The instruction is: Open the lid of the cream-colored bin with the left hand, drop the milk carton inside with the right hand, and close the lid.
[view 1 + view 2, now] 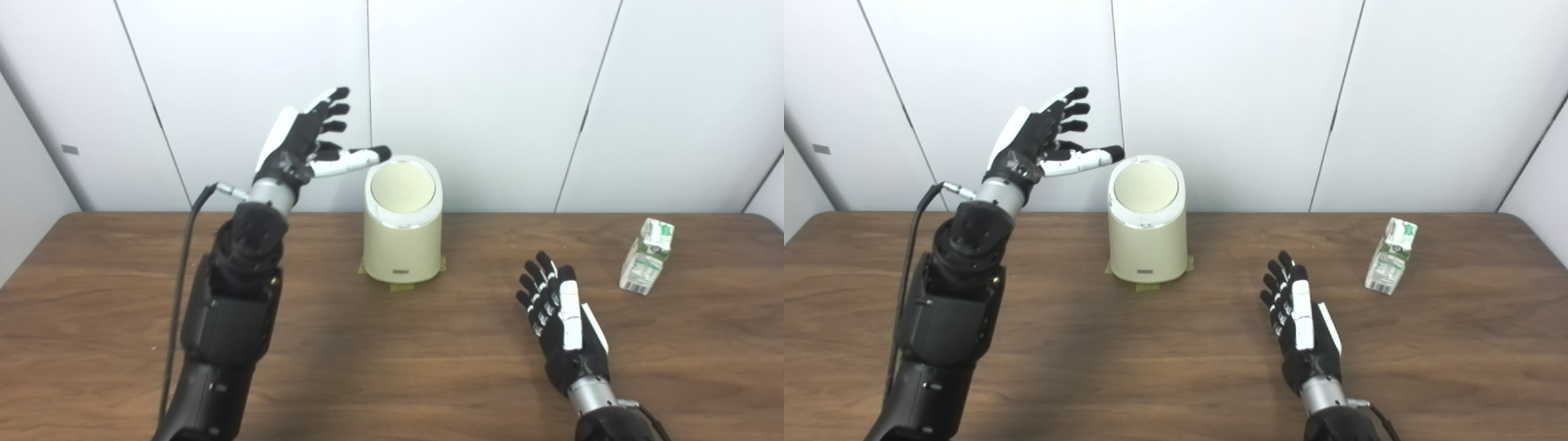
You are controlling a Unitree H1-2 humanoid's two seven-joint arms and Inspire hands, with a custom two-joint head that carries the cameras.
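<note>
1 cream bin (402, 242) stood upright on the wooden table (380, 367), lid (403, 185) closed. 1 milk carton (647, 257) stood well to the bin's right. L hand (303, 144) was raised just left of the lid, fingers apart, empty. R hand (560, 318) was low, right-front of the bin, fingers slightly spread, empty.

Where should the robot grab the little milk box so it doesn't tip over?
Probably around the flat side walls of the milk carton, below its folded top. It stands upright with bare table around it, so the open right hand can come from its left.
</note>
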